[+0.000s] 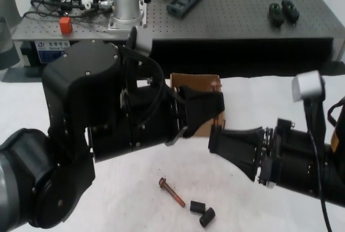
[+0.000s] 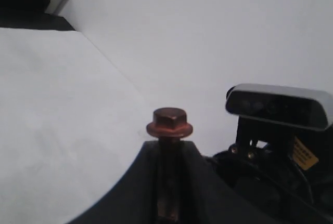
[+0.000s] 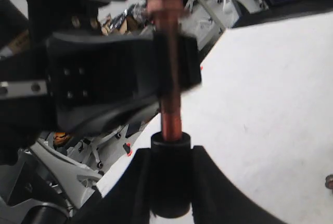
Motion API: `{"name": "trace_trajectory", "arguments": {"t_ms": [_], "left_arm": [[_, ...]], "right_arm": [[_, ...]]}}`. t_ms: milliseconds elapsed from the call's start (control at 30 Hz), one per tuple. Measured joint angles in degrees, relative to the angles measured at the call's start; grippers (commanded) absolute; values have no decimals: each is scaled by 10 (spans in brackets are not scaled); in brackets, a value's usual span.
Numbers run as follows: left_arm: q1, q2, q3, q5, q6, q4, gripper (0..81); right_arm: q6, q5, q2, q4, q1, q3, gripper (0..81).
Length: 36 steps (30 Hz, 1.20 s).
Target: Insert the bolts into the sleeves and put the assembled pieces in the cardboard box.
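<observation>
High view: both arms meet just in front of the cardboard box [image 1: 197, 81]. A spare bolt [image 1: 171, 191] and loose sleeves [image 1: 197, 207] lie on the bench [image 1: 269, 103], farther out from the box.

Left wrist view: the left tool [image 2: 169, 148] is clenched on the bolt [image 2: 169, 125].

Right wrist view: the right tool [image 3: 170, 154] grasps the sleeve [image 3: 170, 174], with the shank at its mouth. A slight tilt could jam the bolt, or pushing could make it slide in the grip.
</observation>
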Motion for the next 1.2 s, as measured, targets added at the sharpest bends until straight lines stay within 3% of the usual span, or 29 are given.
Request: {"name": "trace_trajectory", "arguments": {"t_ms": [233,333,400,433,467,667,767,933,1200], "left_arm": [[-1,0,0,23,0,15,27],[0,0,0,31,0,18,248],[0,0,0,36,0,25,482],[0,0,0,29,0,27,554],[0,0,0,19,0,31,566],[8,0,0,-49,58,143,419],[4,0,0,-76,144,222,420],[-9,0,0,-110,214,292,420],[-10,0,0,-145,240,373,420]], "right_arm": [[-18,1,0,0,0,0,7],[-28,1,0,0,0,0,7],[-38,6,0,0,-2,0,7],[-41,12,0,0,-5,0,7],[-44,21,0,1,-11,-1,7],[-118,122,59,95,-71,-73,7],[-168,164,181,181,-99,-193,7],[-215,245,457,353,-100,-501,7],[-240,284,631,510,-98,-702,7]]}}
